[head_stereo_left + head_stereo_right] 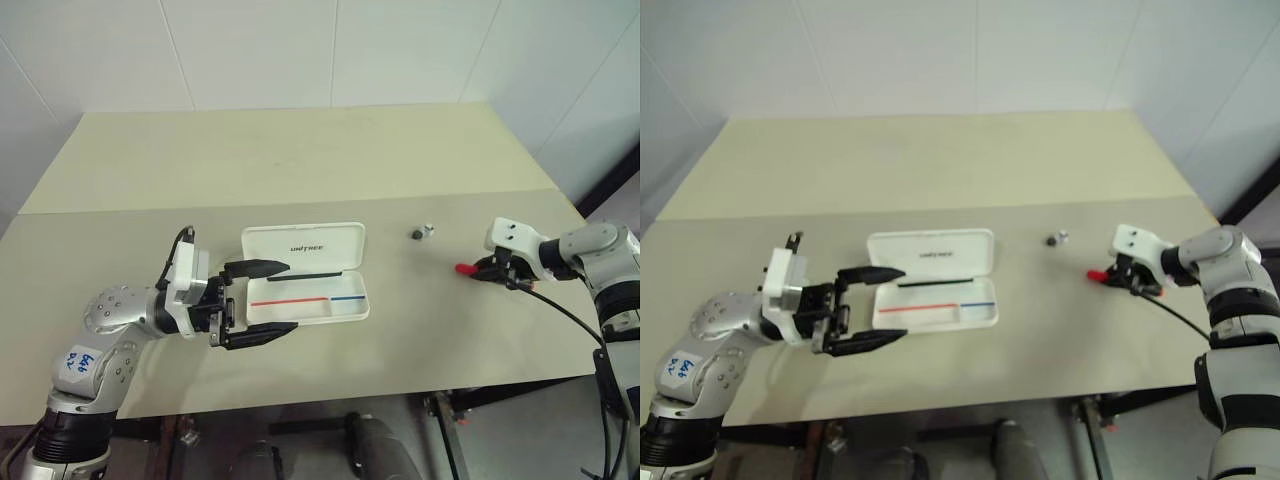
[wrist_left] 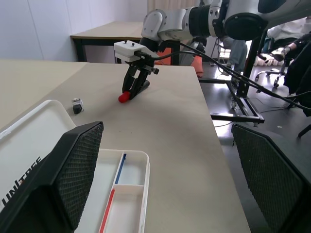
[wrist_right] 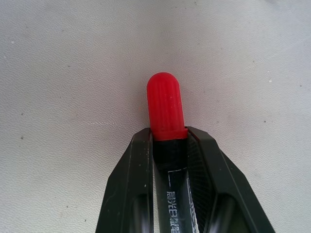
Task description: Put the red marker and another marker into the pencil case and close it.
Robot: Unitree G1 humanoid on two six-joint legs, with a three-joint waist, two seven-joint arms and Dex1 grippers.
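The landmark here is the pencil case (image 1: 305,272), which lies open near the front middle of the tabletop (image 1: 300,160), its lid folded back away from the robot and its tray showing a thin red stripe and a thin blue stripe.

Nearest to the robot, just at the left end of the case, the left end effector (image 1: 262,300) hangs with its two black fingers spread wide, one finger over the lid edge and the other over the front rim of the tray. It holds nothing.

Further out, well to the right of the case, the right end effector (image 1: 478,270) is down at the tabletop with its fingers closed on the red marker (image 3: 166,109). In the right wrist view both fingers press the dark barrel just behind the red cap, and the cap sticks out in front of the fingertips. The marker seems still to rest on the tabletop.

I judge the marker as light, stiff and smooth, so it can slip or turn between the fingers. The grip near the cap end is off the middle, therefore the long body may swing when lifted; a hold closer to the middle would be steadier.

A little beyond the case, between it and the right end effector, there is a small dark and grey object (image 1: 422,232). I cannot tell if this is the other marker.
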